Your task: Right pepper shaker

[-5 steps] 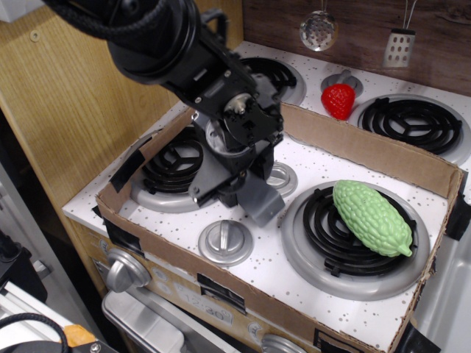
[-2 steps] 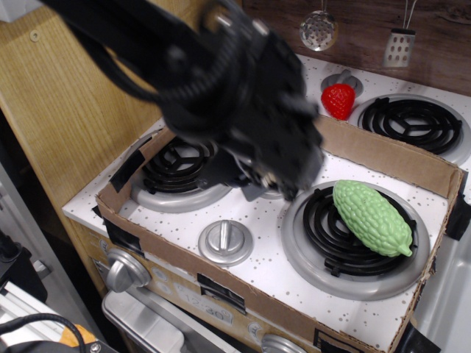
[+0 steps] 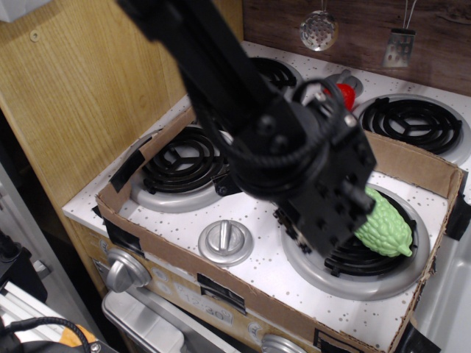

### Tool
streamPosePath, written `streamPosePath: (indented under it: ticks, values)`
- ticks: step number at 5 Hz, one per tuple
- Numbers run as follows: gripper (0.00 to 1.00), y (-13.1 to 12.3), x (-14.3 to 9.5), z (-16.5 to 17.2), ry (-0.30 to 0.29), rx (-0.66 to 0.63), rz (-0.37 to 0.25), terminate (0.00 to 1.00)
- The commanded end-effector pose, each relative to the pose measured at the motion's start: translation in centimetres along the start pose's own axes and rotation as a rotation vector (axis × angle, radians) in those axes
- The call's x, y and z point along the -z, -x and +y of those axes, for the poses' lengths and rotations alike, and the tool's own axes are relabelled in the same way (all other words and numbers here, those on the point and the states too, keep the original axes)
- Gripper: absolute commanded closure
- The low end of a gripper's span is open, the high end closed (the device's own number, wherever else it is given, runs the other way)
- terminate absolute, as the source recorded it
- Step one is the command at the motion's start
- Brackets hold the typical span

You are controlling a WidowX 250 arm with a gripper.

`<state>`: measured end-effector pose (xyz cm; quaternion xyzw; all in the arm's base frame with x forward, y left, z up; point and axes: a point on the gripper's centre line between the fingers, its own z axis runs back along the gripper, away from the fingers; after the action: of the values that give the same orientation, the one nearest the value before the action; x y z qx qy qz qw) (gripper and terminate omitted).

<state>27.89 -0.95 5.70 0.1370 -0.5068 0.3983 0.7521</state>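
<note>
The black robot gripper (image 3: 324,213) hangs over the right front burner (image 3: 346,257), covering part of the bumpy green gourd (image 3: 383,220); its finger spread cannot be told.

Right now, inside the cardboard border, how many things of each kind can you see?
Black coil burners: 2
Flat silver stove knob: 1
Green bitter gourd: 1
Pepper shaker: 0 visible; the arm may hide it
Total: 4

Gourd (image 3: 384,222) on right burner (image 3: 366,266), knob (image 3: 225,242) left of it, strawberry (image 3: 346,94) behind.
</note>
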Motion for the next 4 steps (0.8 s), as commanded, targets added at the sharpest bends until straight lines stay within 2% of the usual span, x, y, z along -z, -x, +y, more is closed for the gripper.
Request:
streamPosePath:
  ticks: [1, 2, 4]
  values:
    - [1.0, 1.3, 0.3, -0.7, -0.031, 0.058, -0.274, 0.0]
    - [1.0, 2.0, 0.4, -0.2, -0.091, 0.088, -0.324, 0.0]
    - [1.0, 3.3, -0.3, 1.5, -0.165, 0.094, -0.284, 0.0]
